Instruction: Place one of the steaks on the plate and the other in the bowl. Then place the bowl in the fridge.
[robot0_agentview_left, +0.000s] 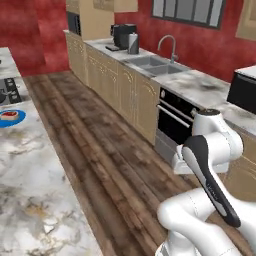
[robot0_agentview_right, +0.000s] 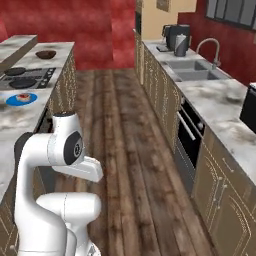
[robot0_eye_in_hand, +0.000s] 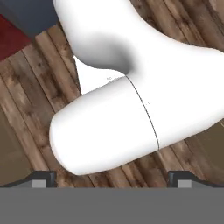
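Standing folded over wooden floor (robot0_agentview_right: 125, 150), well apart from island counter (robot0_agentview_right: 20, 120). Lying on blue plate (robot0_agentview_right: 21, 99): one steak (robot0_agentview_right: 20, 98). Sitting farther along, past cooktop (robot0_agentview_right: 25, 77): wooden bowl (robot0_agentview_right: 45, 54). Pointing downward, gripper (robot0_eye_in_hand: 112, 177), jaws spread wide, empty. Advisable: driving closer before reaching for anything; second steak unlocated.

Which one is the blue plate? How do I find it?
Look at the long marble island counter across the wooden floor from the sink. Next to the black stovetop lies the plate: a flat, bright blue circle with a pink-red steak on it. The bowl farther along is dark brown.
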